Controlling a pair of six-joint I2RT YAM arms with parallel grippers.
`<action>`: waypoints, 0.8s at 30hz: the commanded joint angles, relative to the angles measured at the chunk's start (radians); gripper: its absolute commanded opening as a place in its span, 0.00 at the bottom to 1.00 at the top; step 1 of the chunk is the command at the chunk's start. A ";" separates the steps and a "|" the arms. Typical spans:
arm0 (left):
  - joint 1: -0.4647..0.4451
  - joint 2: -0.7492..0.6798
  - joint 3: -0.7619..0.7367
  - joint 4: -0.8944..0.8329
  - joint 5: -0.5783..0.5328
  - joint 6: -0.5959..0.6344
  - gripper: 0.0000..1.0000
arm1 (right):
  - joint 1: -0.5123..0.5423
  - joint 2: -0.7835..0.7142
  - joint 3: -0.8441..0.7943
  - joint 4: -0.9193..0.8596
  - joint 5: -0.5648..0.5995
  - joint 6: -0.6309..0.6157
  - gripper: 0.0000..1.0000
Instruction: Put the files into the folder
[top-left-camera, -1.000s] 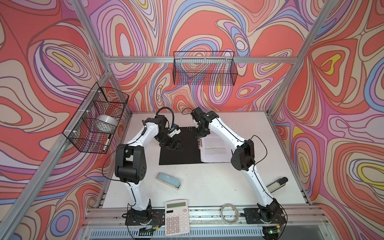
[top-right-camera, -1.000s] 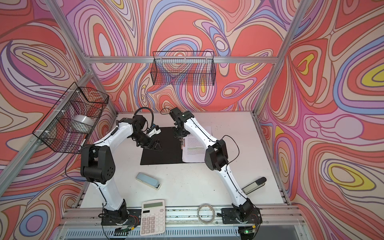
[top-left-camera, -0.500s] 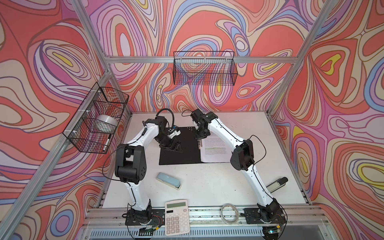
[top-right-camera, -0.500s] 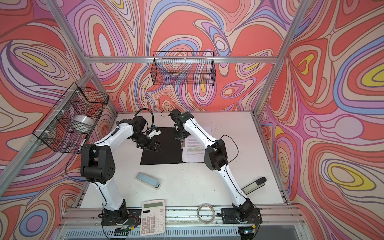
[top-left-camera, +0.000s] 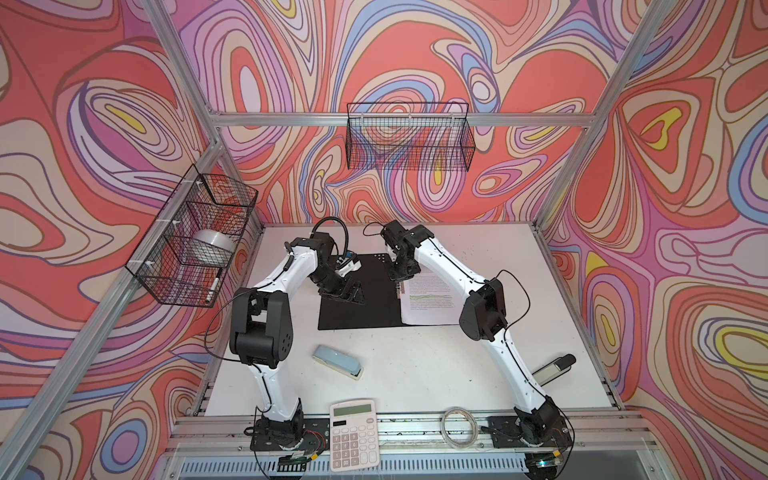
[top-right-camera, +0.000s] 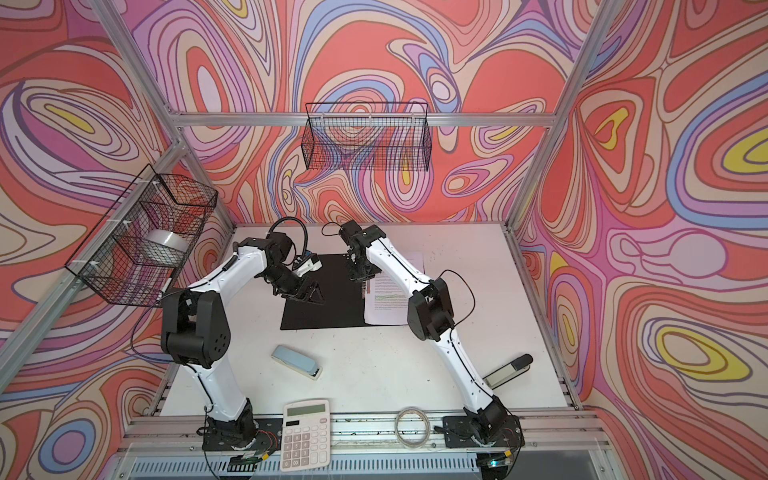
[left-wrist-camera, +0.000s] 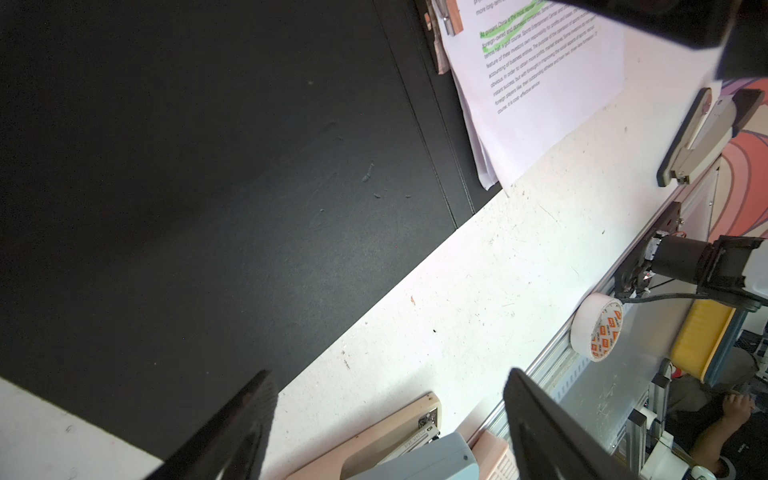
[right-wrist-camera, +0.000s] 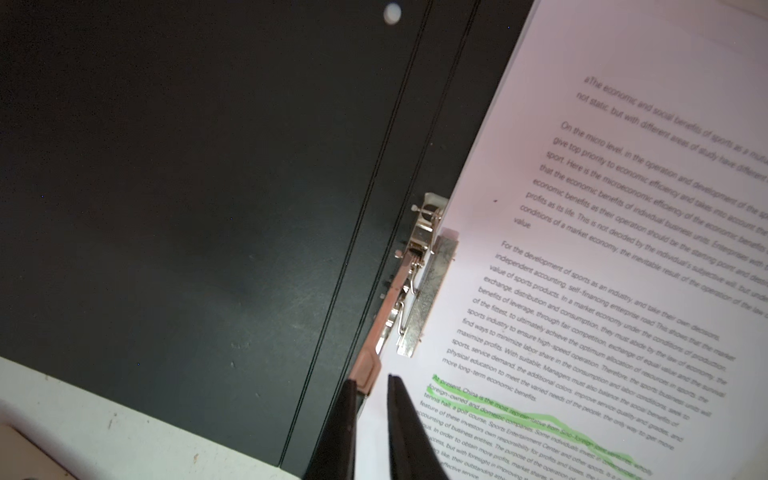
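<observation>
The right gripper (right-wrist-camera: 371, 380) has its black jaws drawn almost together with nothing between them, one finger right at the coppery tip of the silver metal lever clip (right-wrist-camera: 428, 291). That clip presses on the files (right-wrist-camera: 602, 249), smooth white printed sheets with a green-streaked passage beginning "At present, China is the most representative". They lie on the right half of the open folder (top-left-camera: 357, 299), which is thin, matte black and scuffed. The left gripper (left-wrist-camera: 390, 415) hangs spread wide and empty over its left half.
</observation>
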 joint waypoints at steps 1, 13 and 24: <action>0.002 -0.024 -0.011 -0.007 -0.001 0.023 0.86 | -0.004 0.024 -0.001 -0.017 0.011 -0.012 0.15; 0.002 -0.028 -0.017 -0.006 -0.005 0.022 0.86 | -0.006 0.036 -0.002 -0.050 0.029 -0.020 0.15; 0.002 -0.032 -0.021 -0.005 -0.011 0.025 0.86 | -0.008 0.052 -0.006 -0.072 0.033 -0.023 0.14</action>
